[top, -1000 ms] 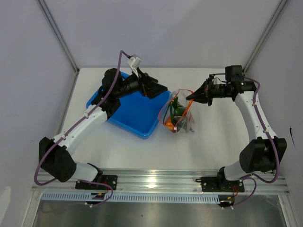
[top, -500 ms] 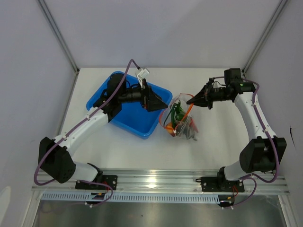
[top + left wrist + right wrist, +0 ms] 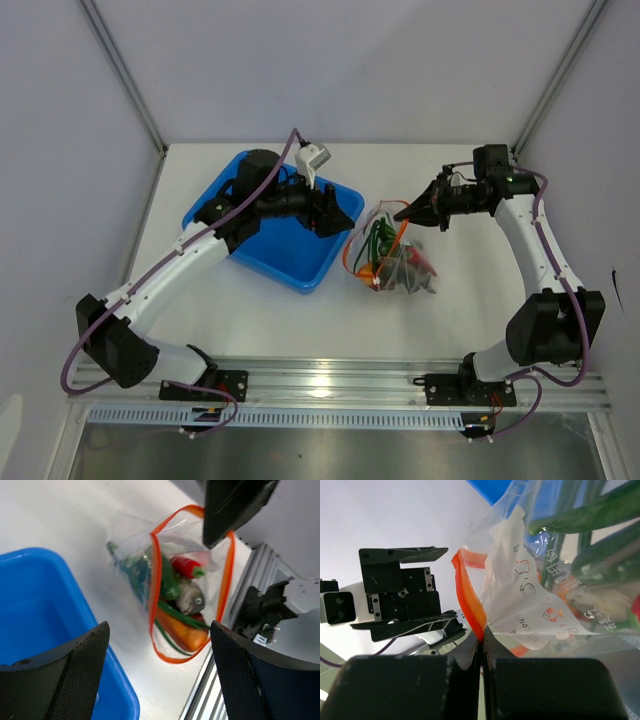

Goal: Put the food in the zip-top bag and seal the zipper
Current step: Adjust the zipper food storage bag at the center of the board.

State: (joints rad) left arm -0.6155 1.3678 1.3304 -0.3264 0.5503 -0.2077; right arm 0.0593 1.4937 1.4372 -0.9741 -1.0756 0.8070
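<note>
Over the last second your left gripper point(image 3: 340, 208) has moved a little toward the near side, still over the blue tray point(image 3: 285, 245), and rolled its wrist, so it now points at the bag point(image 3: 392, 258), which lies just ahead of its fingertips. Its jaws have eased in a little from their widest but are still wide apart with nothing between them. Your right gripper point(image 3: 402, 211) has hardly moved. It stays clamped on the orange-red zipper strip point(image 3: 154, 565) at the far side of the mouth, and its wrist view shows the strip pinched right at the fingertips. The bag itself has changed: it has slumped away from the right gripper toward the near side of the table point(image 3: 300, 320), and its contents are spread along its length. From the left wrist you look straight into the open mouth, where the red chili point(image 3: 186, 566), the green pods point(image 3: 167, 577), the grey piece point(image 3: 190, 597) and the orange slice point(image 3: 182, 632) all lie inside the loop of the strip. No food shows in the part of the tray that the arm leaves uncovered, so the loading looks done. I judge that sealing is what remains, since the strip still gapes in a wide loop. Your left fingers would need to take the side of the mouth nearest them and bring the two halves together without dragging the bag out of the right grip.
</note>
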